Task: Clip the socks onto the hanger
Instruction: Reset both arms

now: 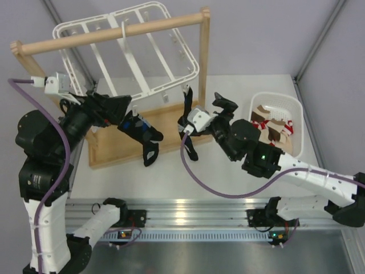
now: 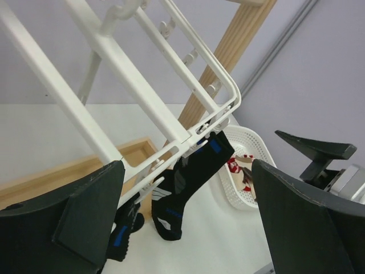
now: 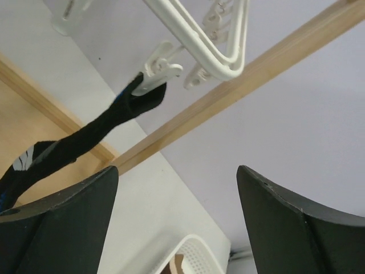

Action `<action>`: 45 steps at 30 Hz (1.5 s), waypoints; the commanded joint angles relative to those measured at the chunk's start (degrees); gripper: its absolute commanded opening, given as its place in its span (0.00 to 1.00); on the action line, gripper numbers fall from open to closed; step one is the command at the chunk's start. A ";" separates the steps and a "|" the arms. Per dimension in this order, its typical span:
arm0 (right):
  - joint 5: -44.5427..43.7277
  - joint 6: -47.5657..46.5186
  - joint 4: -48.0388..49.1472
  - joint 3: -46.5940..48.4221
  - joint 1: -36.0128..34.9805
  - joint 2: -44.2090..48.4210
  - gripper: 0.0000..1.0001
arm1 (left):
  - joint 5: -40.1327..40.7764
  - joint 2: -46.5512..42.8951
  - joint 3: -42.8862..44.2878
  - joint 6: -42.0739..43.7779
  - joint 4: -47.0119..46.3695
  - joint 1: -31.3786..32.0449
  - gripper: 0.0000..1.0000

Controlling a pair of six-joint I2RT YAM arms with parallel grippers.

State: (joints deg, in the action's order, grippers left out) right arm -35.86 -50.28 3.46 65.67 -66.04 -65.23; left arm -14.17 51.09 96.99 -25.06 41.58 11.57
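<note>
The right gripper [image 3: 177,174] stands wide open and empty, near a black sock [image 3: 85,142] hanging from a corner clip [image 3: 159,68] of the white hanger [image 3: 225,60]. The left gripper [image 2: 187,168] gapes empty too, a second sock [image 1: 149,137] hanging beside it.

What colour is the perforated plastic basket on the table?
The basket is white; clearest in the top external view.
</note>
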 commanded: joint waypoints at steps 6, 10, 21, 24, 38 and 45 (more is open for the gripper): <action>12.11 21.60 -17.16 9.73 10.22 6.17 0.84 | 1.86 -6.96 -1.19 2.91 0.95 -6.29 0.98; 20.29 29.26 -17.35 13.51 13.56 8.10 0.84 | 1.69 -8.55 -1.89 3.09 1.48 -8.14 0.99; 24.16 41.74 -23.85 34.51 18.75 -7.18 0.73 | -4.79 -9.25 -4.00 0.27 3.15 -9.64 0.95; 26.53 45.78 -26.13 39.61 21.73 -11.14 0.73 | -7.27 -8.38 -3.65 1.59 5.17 -9.64 0.91; 34.27 52.92 -22.10 42.61 28.69 -18.71 0.66 | -7.19 -6.89 -1.28 3.26 11.32 -9.46 0.98; 34.72 54.50 -19.99 35.33 28.69 -12.91 0.77 | -9.48 -2.31 3.55 12.74 19.67 -9.46 0.98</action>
State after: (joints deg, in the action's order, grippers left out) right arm -2.26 2.39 -19.51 103.09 -37.80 -82.78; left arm -22.74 46.44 98.28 -18.00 56.95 2.31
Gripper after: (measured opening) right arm 0.759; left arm 0.983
